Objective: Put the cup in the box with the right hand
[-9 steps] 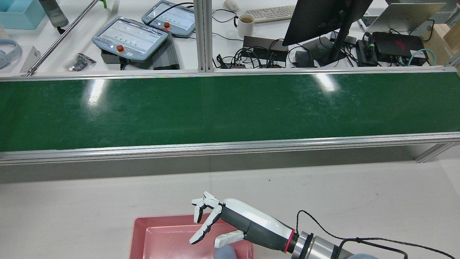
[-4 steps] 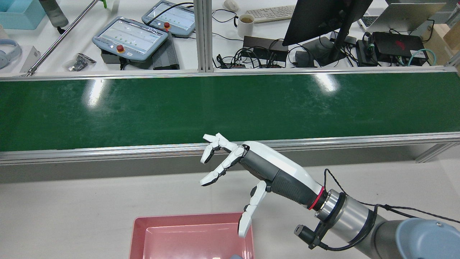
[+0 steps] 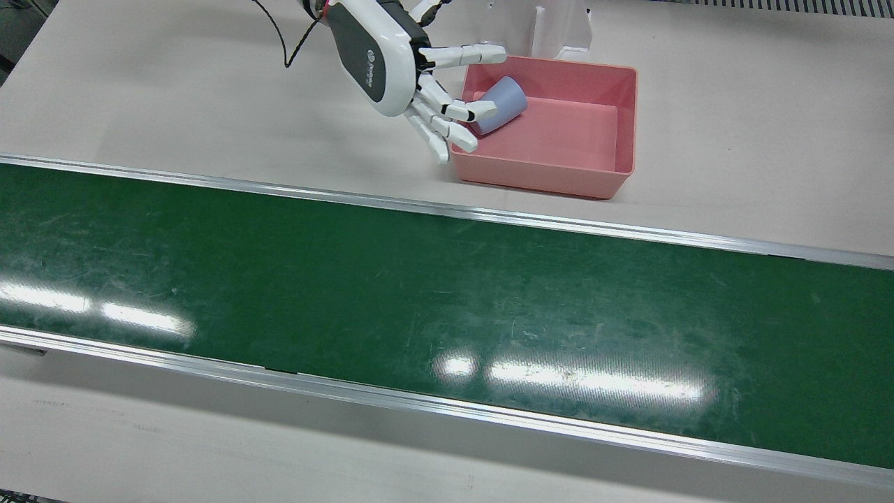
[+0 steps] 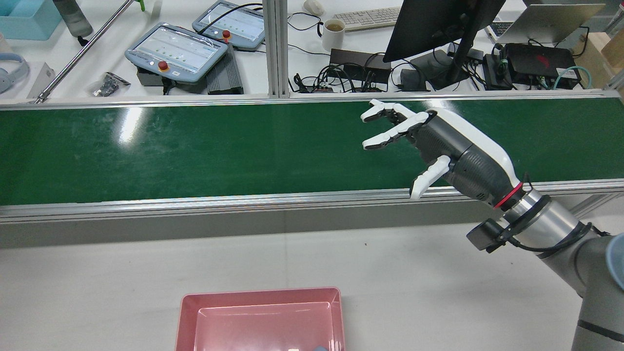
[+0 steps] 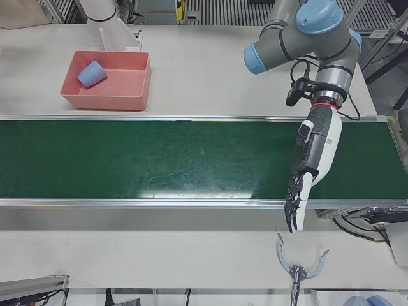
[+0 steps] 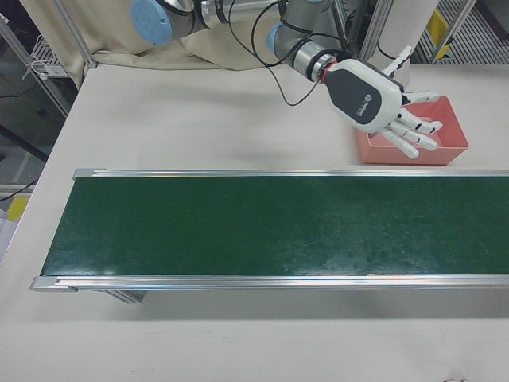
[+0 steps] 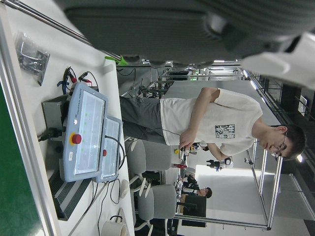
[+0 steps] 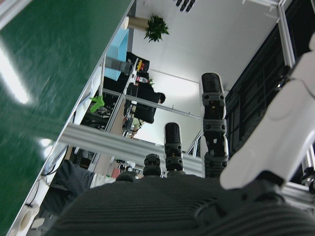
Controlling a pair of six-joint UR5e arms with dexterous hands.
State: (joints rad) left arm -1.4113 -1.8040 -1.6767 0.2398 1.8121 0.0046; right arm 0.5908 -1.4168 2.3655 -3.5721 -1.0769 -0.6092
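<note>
A blue-grey cup lies on its side in the pink box, against the wall nearest my right arm. It also shows in the left-front view. My right hand is open with fingers spread and holds nothing. It hangs raised beside the box's corner. In the rear view it appears high in front of the belt, away from the box. My left hand is open and empty, fingers pointing almost level out over the belt's operator-side edge.
A green conveyor belt runs across the table between aluminium rails. A white pedestal stands right behind the box. Teach pendants and a monitor sit on the desk beyond the belt. A metal tool lies on the operators' side.
My right hand was over the box just above the cup. It has lifted up and swung to the right, still open, and the cup stays in the box.
</note>
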